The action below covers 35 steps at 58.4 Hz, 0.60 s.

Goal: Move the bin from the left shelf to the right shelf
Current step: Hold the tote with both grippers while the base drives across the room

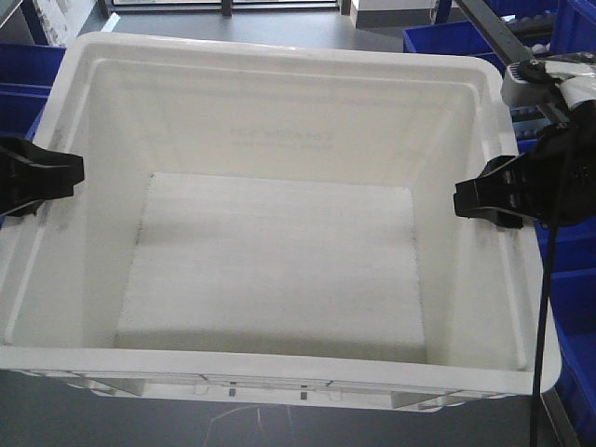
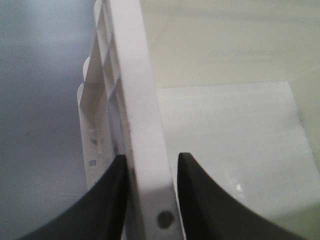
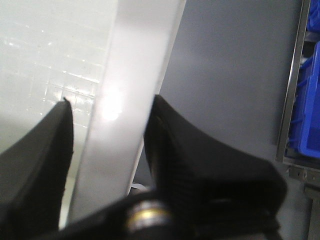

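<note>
The bin (image 1: 279, 242) fills my front view, open side up, with grey floor around it and blue crates (image 1: 447, 37) behind. My left gripper (image 1: 65, 175) is closed on the bin's left rim, one finger inside the wall and one outside. Its wrist view shows both fingers (image 2: 200, 200) against the rim. My right gripper (image 1: 470, 200) clamps the right rim likewise.

Bright, even light flattens the white bin (image 1: 279, 242) in the front view. Both wrist views are blurred close-up; a glare spot sits centre-left in the right one.
</note>
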Tool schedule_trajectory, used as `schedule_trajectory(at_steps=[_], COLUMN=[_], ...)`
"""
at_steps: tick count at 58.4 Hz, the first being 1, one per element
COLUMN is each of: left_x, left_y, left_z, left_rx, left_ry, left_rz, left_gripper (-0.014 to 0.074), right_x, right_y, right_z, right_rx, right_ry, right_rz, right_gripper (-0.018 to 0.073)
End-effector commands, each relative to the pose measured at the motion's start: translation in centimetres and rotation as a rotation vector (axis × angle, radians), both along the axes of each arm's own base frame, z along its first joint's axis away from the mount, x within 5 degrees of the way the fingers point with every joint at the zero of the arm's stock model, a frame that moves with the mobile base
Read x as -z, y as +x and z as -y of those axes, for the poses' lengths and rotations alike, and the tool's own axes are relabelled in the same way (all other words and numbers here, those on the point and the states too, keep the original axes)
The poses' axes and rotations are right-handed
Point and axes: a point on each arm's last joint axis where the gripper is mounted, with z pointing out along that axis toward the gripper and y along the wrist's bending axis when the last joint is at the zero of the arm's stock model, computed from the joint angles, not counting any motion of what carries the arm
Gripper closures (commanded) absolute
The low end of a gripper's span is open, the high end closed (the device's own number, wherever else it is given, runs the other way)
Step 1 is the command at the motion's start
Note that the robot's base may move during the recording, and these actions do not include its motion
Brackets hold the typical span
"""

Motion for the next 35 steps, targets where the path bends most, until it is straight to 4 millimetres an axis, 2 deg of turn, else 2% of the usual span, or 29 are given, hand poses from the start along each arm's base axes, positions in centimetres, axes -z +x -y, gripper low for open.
schedule_trajectory(at_steps=[1,35], left_x=[-2.66,-2.66], left_y=[-0.41,-0.41], left_z=[0.46,0.46], left_rx=[-0.010,-0.010], left_ry=[-0.119,-0.119], left_rz=[0.128,0.128], left_gripper=[0.0603,0.0603], right_x=[-3.13,-3.13], right_y=[-0.27,-0.27], right_z=[-0.65,-0.65], right_rx=[0.000,0.000], right_ry=[0.124,0.124], right_rz=[0.168,0.168], right_gripper=[0.0564,0.0564])
